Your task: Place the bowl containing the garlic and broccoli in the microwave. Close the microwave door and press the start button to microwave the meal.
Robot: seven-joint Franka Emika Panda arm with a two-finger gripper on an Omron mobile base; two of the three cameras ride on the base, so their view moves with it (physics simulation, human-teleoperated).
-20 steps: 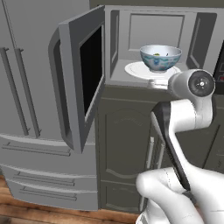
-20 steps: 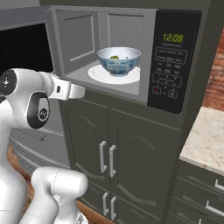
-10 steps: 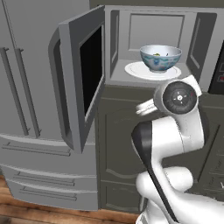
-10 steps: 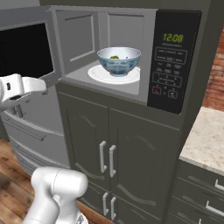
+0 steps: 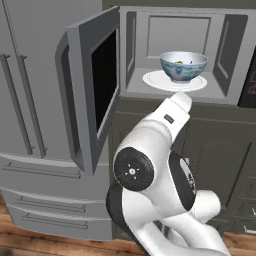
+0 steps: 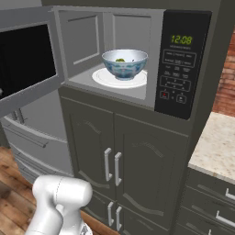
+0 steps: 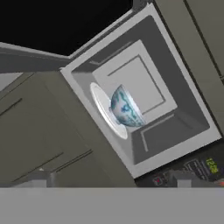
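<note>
Pincer fingertips point(image 7: 107, 183) are showing as two blurred grey stubs at the bottom of the hand view, well apart from each other with nothing between them, so the pincer is standing spread and empty, pointing at the open oven from in front of it.

The bowl point(image 6: 124, 64) is sitting inside the microwave point(image 6: 137, 55), centred on a white round plate point(image 6: 104, 78) on the light grey floor of the cavity. It is round, pale outside with a blue pattern, and white inside. Over its rim in the right base view a small yellowish-green lump, the broccoli point(image 6: 120, 60), is peeking out; the garlic is too small to pick out. The hand view is tilted and is showing the upright bowl point(image 7: 126, 107) slantwise, its patterned wall facing the camera and its contents hidden.

The microwave door point(image 5: 92, 95) is hanging wide open to the left, a grey frame around a large black window. On the dark control strip point(image 6: 181, 62) at the right a green clock is reading 12:08, above rows of pale buttons whose lettering is too small to read.

Below, dark grey cabinet doors point(image 6: 119, 160) with light bar handles are standing shut. A tall grey fridge point(image 5: 30, 100) is standing to the left, and a speckled stone counter point(image 6: 215, 147) with a brick wall behind it lies to the right.
</note>
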